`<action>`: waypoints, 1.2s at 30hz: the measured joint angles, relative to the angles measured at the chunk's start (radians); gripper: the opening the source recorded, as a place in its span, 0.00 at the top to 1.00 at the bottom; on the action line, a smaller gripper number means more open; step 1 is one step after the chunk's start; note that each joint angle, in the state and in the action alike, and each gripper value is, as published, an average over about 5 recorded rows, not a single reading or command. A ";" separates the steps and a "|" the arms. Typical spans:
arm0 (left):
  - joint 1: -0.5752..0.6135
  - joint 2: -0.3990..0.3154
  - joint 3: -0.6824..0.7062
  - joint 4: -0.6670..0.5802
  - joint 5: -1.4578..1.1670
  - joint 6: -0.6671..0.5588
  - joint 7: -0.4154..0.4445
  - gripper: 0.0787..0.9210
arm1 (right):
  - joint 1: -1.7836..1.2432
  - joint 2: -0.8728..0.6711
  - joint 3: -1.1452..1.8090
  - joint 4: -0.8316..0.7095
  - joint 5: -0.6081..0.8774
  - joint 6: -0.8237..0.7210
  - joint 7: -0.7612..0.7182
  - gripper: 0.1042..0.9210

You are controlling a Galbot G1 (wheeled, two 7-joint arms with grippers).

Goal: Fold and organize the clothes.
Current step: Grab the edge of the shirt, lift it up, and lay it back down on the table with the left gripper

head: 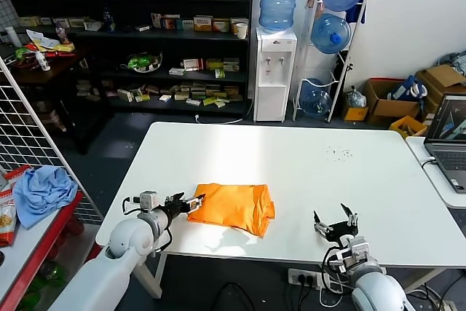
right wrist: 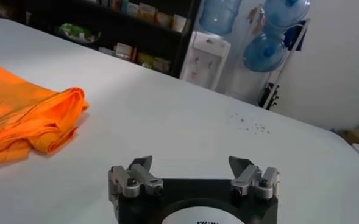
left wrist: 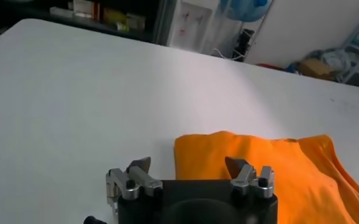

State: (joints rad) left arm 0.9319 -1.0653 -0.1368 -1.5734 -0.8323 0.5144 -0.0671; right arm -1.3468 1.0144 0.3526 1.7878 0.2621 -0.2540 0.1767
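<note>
The orange T-shirt point(head: 231, 207) lies folded into a compact bundle near the front of the white table point(head: 306, 158); no lettering shows. My left gripper point(head: 195, 203) is open at the shirt's left edge, one finger over the fabric and one over bare table, holding nothing. In the left wrist view the shirt point(left wrist: 270, 167) lies just past the open gripper point(left wrist: 188, 164). My right gripper point(head: 336, 221) is open and empty above the table's front right, well apart from the shirt. The right wrist view shows the shirt's folded end point(right wrist: 30, 119) off to one side of that open gripper point(right wrist: 190, 163).
A laptop point(head: 450, 140) sits on a side table at the right. A light blue cloth point(head: 42, 191) lies on a red shelf at the left, beside a wire grid. Shelves, a water dispenser point(head: 275, 71) and boxes stand behind. Small dark specks point(head: 338, 153) dot the table's far right.
</note>
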 measured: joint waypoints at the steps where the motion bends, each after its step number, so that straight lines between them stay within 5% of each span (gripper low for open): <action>1: -0.005 -0.001 0.000 0.007 -0.005 0.007 0.004 0.12 | -0.001 0.000 0.001 0.000 0.000 0.000 0.000 0.12; 18: -0.036 -0.040 0.012 0.066 -0.032 0.066 0.048 0.13 | 0.002 -0.003 -0.002 0.004 0.003 -0.006 -0.002 0.12; 36: -0.024 -0.047 0.011 0.028 -0.046 0.071 0.060 0.71 | 0.014 -0.003 -0.011 0.007 0.004 -0.012 0.001 0.12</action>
State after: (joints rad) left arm 0.9075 -1.1123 -0.1256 -1.5453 -0.8786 0.5855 -0.0072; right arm -1.3328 1.0115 0.3411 1.7944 0.2665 -0.2664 0.1777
